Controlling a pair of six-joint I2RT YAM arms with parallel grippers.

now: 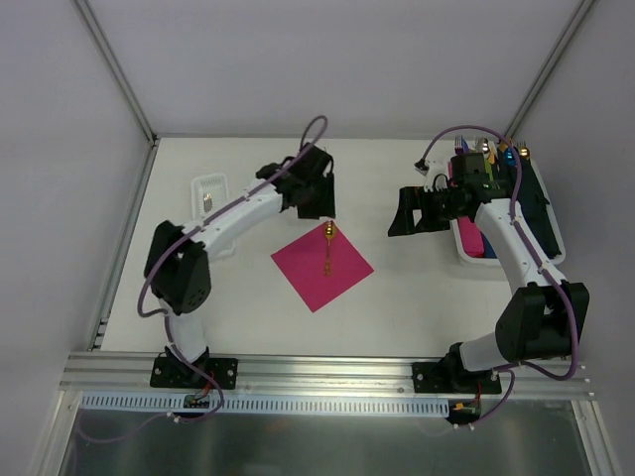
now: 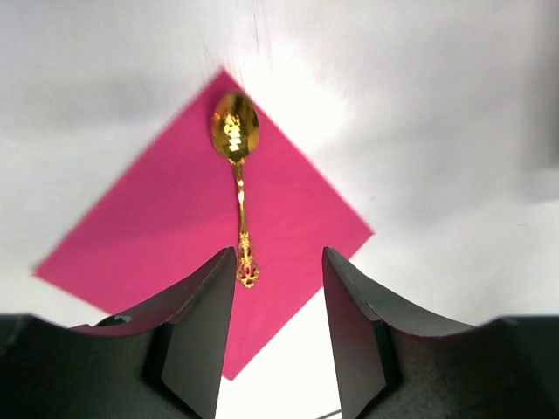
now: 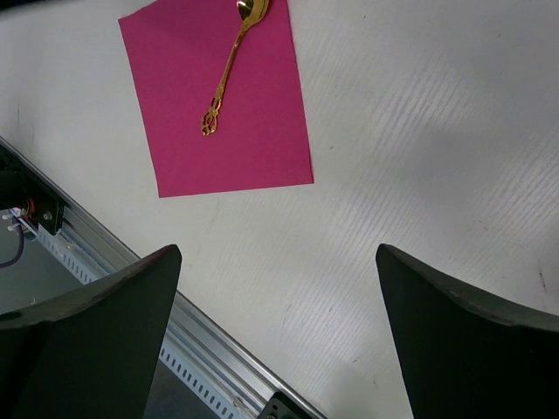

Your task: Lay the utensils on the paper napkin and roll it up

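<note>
A magenta-pink paper napkin lies flat on the table, turned like a diamond. A small gold spoon lies on it, bowl at the far corner. Both show in the left wrist view, napkin and spoon, and in the right wrist view, napkin and spoon. My left gripper is open and empty, just beyond the napkin's far corner; its fingers frame the spoon's handle end. My right gripper is open and empty, right of the napkin.
A white bin at the right holds several coloured utensils standing upright and napkin rolls. A small clear tray with a metal piece in it sits at the left. The aluminium rail runs along the table's near edge.
</note>
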